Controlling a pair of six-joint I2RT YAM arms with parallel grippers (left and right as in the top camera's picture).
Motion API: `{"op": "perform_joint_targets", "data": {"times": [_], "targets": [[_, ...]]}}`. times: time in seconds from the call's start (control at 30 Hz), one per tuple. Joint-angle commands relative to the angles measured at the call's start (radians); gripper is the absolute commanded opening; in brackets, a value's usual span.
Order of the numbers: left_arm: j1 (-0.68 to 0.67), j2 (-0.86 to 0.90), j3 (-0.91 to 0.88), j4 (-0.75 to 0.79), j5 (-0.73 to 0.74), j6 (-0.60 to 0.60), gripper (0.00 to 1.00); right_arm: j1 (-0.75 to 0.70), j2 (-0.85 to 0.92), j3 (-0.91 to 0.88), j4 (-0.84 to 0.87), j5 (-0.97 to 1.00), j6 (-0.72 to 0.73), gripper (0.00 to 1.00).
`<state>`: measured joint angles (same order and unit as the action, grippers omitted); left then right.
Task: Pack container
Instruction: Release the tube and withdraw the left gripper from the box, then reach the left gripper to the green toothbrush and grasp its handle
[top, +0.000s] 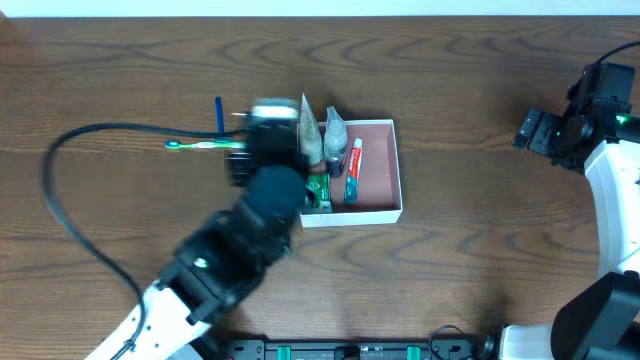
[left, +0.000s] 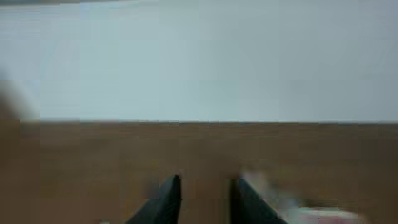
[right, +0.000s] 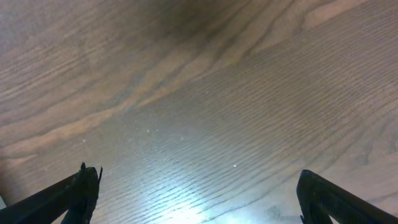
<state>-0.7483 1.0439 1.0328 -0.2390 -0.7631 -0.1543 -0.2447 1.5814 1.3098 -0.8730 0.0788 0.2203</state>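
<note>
One container (top: 382, 168) sits just right of the left end effector (left: 208, 182)

Blur, cover and cropped edges

From overhead the blurred left arm (top: 245, 225) hides part of the left wall of the container (top: 380, 175). A green piece (top: 318, 192) beside the arm is too small to identify. The green toothbrush (top: 195, 145) on the desk (top: 480, 260) disappears under the wrist. The left wrist view is blurred throughout: the left gripper (left: 208, 180) shows only two dark finger shapes, and a pale smudge (left: 323, 214) is cut by the bottom edge. The bottom edge also crops the right gripper (right: 198, 174) to its fingertips.
</note>
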Motion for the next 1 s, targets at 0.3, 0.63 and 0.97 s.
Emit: {"op": "perform_joint_targets", "data": {"times": [0.3,0.63,0.97], "targets": [[0.59,0.357,0.002,-0.065,0.37,-0.319,0.42,-0.005,0.008,-0.001,-0.002,0.003,0.011,0.99],[0.665,0.617,0.002,0.043,0.539,-0.014,0.65,-0.005,0.008,-0.001,-0.002,0.003,0.011,0.99],[0.686,0.757,0.002,0.057,0.547,0.089,0.74,-0.005,0.008,-0.001,-0.002,0.003,0.011,0.99]]}}
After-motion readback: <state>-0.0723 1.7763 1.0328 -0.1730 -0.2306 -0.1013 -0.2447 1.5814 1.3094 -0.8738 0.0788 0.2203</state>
